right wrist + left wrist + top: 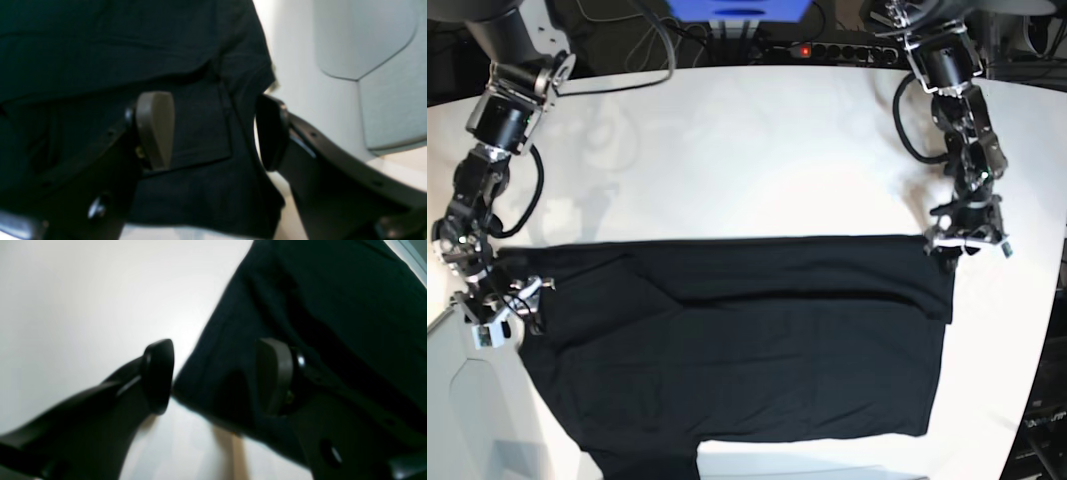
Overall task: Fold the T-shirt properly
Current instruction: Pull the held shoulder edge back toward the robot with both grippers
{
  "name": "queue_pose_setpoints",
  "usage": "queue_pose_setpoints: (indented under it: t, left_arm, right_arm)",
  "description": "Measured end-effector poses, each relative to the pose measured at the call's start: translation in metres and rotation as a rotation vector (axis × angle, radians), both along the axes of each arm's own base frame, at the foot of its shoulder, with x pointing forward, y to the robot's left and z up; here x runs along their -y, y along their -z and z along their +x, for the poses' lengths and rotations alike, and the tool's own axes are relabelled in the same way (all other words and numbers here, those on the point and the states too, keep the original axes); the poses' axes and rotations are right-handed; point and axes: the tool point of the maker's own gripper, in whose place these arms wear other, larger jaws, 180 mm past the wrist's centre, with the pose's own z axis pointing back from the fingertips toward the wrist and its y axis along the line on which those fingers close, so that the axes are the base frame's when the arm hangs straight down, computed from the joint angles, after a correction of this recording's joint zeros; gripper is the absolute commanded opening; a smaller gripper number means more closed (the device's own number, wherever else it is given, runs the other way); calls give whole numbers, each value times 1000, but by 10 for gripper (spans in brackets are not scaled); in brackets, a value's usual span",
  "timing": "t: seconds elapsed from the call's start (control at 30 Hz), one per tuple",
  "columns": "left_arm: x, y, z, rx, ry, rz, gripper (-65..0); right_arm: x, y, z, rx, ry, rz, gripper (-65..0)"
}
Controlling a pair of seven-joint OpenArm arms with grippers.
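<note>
Across the white table [757,160] the black T-shirt [737,335] lies flat, its long axis running side to side between the arms. Each claw sits at one end of the far folded edge: the left gripper [215,376] and right gripper [215,131] both stand with jaws apart, above the cloth with nothing between the pads. Bare tabletop beyond gives room, I judge.

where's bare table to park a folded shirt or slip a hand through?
Widest bare table: between both arms, from the T-shirt's far edge to the cables at the back. Narrow strips beyond the shirt beside the left gripper, and along the near edge. Crowded: the right gripper corner, cloth below its open jaws.
</note>
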Motion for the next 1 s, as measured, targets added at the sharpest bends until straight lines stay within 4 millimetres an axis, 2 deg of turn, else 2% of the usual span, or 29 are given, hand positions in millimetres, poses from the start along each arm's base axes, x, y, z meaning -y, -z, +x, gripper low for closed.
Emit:
queue_pose_setpoints:
  t: [0.1, 0.17, 0.3, 0.37, 0.43, 0.53, 0.6, 0.67, 0.77, 0.87, 1.0]
  left_arm:
    - [-2, 14, 3, -31, -18, -28, -278]
    - [-4, 16, 6, -22, -29, -34, -280]
    - [-3, 18, 7, -24, -27, -40, -300]
    - [-3, 20, 5, -25, -27, -37, -370]
    - [-4, 22, 1, -27, -31, -39, -480]
    - [2, 26, 1, -45, -3, -29, -647]
    - [6, 29, -1, -49, 6, -30, -650]
    - [7, 28, -1, -45, 9, -27, -638]
    - [7, 29, -2, -44, 11, -30, -638]
    - [6, 31, -6, -52, 11, -27, -638]
    - [6, 30, -6, -46, 17, -22, -638]
  right_arm:
    - [-1, 11, -16, -26, -4, -15, -253]
    - [-1, 16, -25, -44, -6, -30, -253]
    - [0, 9, -35, -23, -13, -63, -253]
    - [8, 9, -41, -18, 15, -53, -253]
    - [24, 12, -48, -28, 64, -49, -252]
    - [35, 31, -54, -70, 93, -17, -252]
    - [34, 51, -60, -124, 99, 13, -252]
    - [34, 63, -64, -160, 103, 29, -252]
    - [48, 70, -60, -187, 124, 40, -252]
    - [53, 72, -51, -182, 132, 75, -252]
    - [58, 91, -55, -231, 148, 111, -255]
